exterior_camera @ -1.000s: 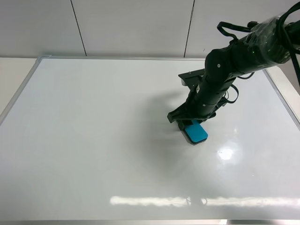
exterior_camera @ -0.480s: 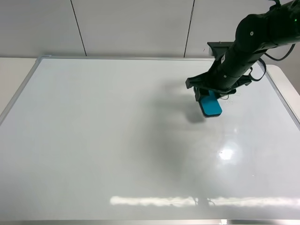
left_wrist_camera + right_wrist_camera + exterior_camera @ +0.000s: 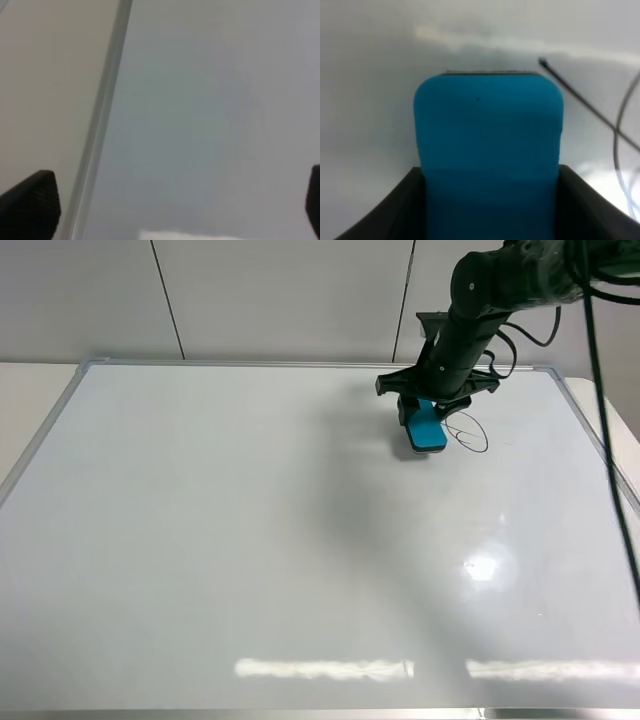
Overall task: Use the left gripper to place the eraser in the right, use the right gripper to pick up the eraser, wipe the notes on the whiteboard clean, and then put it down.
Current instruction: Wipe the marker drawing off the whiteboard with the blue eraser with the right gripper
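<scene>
Whiteboard (image 3: 200,540): big, glossy, flat on the table (image 3: 28,405), thin metal frame. Mostly bare surface.

Right arm (image 3: 500,280) reaches in over the board's far right area. Right hand (image 3: 425,405) is clamped on the eraser (image 3: 426,432), jaws on its two long sides, gripping the rear part, so the front end sticks out free.

Left hand (image 3: 172,202): jaws spread wide, nothing between them, parked over the board's left frame edge, well apart from the action.

Eraser is low over the board, just beside the notes (image 3: 468,432), on their left in the high view. Can't tell if the felt is in contact yet.

Notes: thin black loop plus a stroke, untouched, so wiping isn't done.

Handling guess: eraser looks light, with a rigid plastic shell and soft felt under. Smooth sides could slip under sideways wipe load, so a side grip near the middle and the felt kept flat seems right. Glossy board means low drag.
</scene>
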You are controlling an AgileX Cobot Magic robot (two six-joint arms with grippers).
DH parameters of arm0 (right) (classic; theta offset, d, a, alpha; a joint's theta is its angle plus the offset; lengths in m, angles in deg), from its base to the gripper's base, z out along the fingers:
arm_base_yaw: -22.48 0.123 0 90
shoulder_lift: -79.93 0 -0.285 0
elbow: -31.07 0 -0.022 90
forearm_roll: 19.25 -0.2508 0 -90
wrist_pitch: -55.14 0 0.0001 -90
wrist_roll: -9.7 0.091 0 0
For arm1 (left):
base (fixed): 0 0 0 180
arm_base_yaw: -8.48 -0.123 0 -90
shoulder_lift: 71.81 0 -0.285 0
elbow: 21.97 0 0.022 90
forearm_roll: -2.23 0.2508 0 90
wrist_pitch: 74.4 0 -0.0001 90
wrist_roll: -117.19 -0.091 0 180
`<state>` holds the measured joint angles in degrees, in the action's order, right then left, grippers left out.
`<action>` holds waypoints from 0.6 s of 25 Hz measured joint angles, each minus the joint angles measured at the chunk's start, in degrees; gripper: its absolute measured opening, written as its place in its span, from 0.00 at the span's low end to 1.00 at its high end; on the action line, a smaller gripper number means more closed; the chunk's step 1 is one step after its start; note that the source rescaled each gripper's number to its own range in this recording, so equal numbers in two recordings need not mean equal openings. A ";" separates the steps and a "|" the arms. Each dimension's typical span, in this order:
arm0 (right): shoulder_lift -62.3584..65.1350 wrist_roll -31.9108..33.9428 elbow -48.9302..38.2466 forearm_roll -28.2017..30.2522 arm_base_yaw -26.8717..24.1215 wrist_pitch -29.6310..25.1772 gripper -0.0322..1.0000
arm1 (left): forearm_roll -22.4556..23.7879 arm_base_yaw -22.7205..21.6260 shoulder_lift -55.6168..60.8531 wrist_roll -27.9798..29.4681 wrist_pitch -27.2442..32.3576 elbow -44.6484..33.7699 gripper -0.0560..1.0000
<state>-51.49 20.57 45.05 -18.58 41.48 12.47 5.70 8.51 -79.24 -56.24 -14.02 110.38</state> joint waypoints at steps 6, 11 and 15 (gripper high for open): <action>-6.40 -0.10 6.45 0.13 -0.12 -2.08 0.04 | 0.00 0.00 0.00 0.00 0.00 0.00 1.00; -6.93 -0.10 6.73 0.00 -1.30 -2.14 0.04 | 0.00 0.00 0.00 0.00 0.00 0.00 1.00; -6.93 -1.52 6.73 0.00 -3.91 -2.50 0.04 | 0.00 0.00 0.00 0.00 0.00 0.00 1.00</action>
<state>-58.42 19.05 51.78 -18.58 37.57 9.96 5.70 8.51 -79.24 -56.24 -14.02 110.38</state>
